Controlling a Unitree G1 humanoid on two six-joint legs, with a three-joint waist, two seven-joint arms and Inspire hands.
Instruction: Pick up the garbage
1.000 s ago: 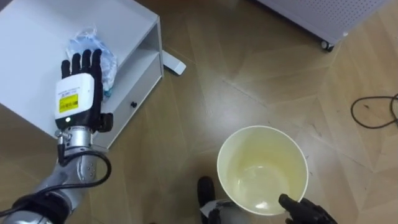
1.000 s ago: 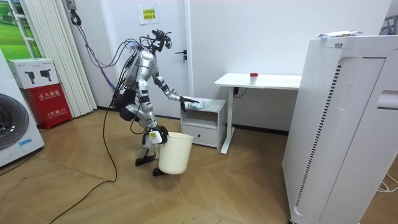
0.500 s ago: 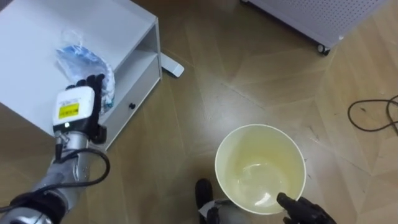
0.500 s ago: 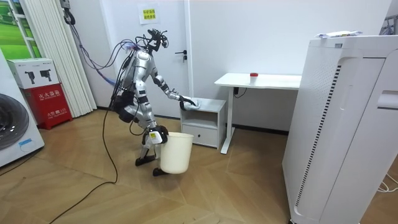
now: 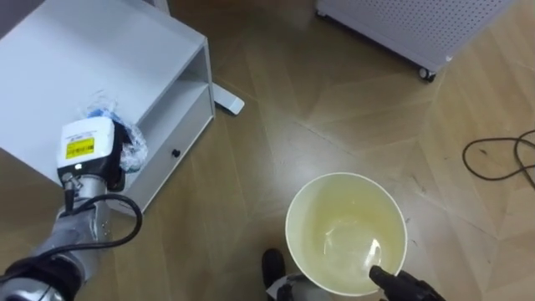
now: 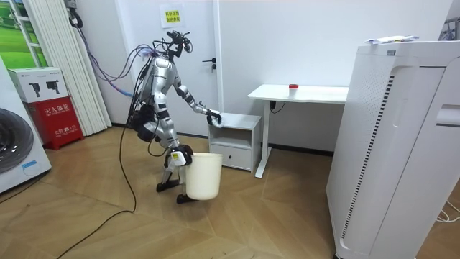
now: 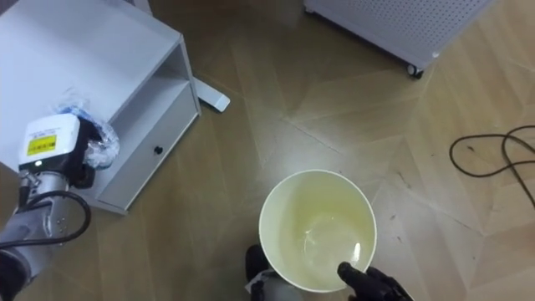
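Observation:
A crumpled blue and white plastic bag [image 5: 127, 147] lies at the near edge of the white cabinet's top [image 5: 100, 58]. My left hand [image 5: 86, 150] is over it with its fingers curled round the plastic. The bag [image 7: 101, 144] bulges out to the right of that hand [image 7: 52, 144]. A cream bin [image 5: 334, 209] stands open below me on the wood floor. The dark fingers of my right hand [image 5: 394, 281] hook over the bin's near rim. In the room view I stand bent beside the cabinet [image 6: 241, 122] with the bin [image 6: 203, 176] at my legs.
A white perforated unit on casters [image 5: 401, 25] stands at the far right, and a black cable [image 5: 501, 155] loops on the floor. A desk's white foot [image 5: 227, 102] lies by the cabinet. The room view shows a white desk [image 6: 302, 92] and a tall white appliance [image 6: 402, 144].
My left hand's straight fingers have curled down onto the bag, and hand and bag have drawn back toward the cabinet's near edge. The eye view has shifted a little.

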